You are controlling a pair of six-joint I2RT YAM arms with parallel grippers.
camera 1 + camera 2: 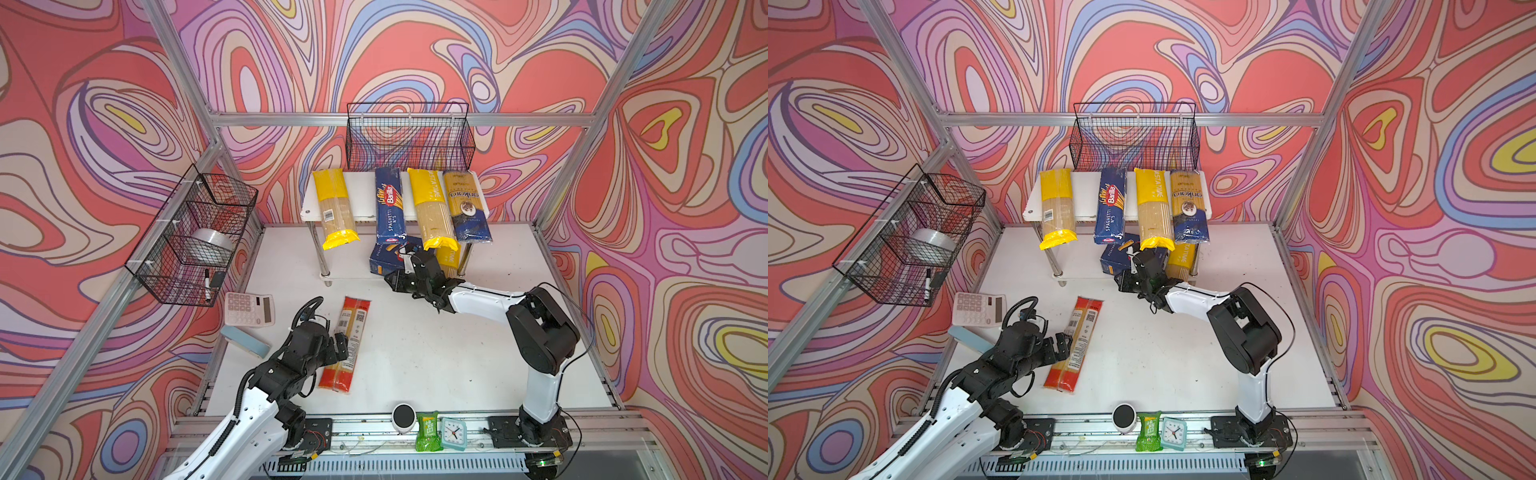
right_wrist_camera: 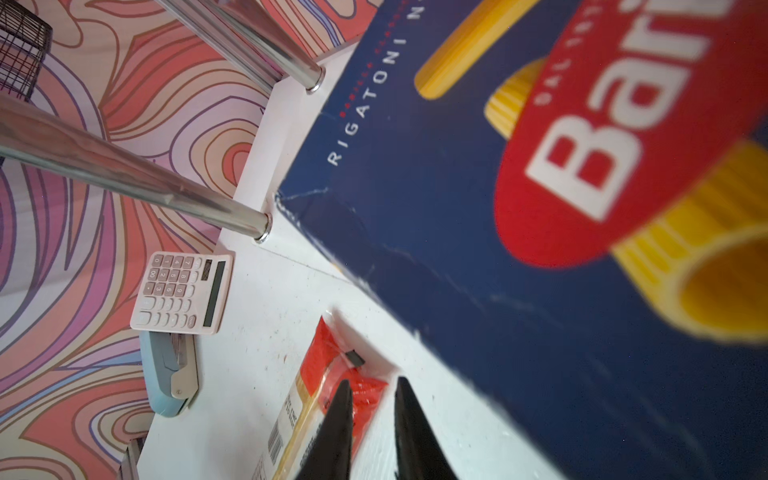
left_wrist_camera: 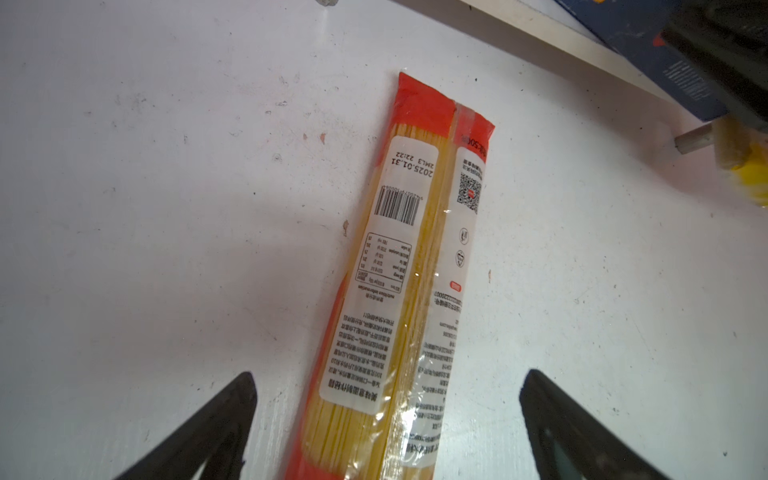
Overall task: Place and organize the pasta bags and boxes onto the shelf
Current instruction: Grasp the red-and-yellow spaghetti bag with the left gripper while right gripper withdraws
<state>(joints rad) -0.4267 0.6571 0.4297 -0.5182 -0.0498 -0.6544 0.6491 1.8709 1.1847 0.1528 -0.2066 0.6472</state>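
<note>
A red-ended spaghetti bag (image 1: 347, 345) (image 3: 415, 270) lies flat on the table. My left gripper (image 1: 340, 344) (image 3: 386, 374) hangs open over its near half, one finger on each side, not touching. On the white shelf's (image 1: 365, 195) top board lie two yellow-ended bags (image 1: 334, 208) (image 1: 432, 208), the long spaghetti box (image 1: 390, 203) and a gold and dark blue bag (image 1: 467, 205). The lower board holds the rigatoni box (image 1: 386, 262) (image 2: 498, 249) and another yellow-ended bag (image 1: 451, 257). My right gripper (image 1: 409, 253) (image 2: 372, 380) is at the rigatoni box, jaws slightly apart, nothing between them.
A calculator (image 1: 249, 308) and a blue stapler (image 1: 245, 340) lie left of the left arm. Black wire baskets hang on the back wall (image 1: 407, 137) and left wall (image 1: 195, 232). A small speaker (image 1: 404, 417), a green snack packet (image 1: 428, 430) and a clock (image 1: 453, 432) stand along the front rail.
</note>
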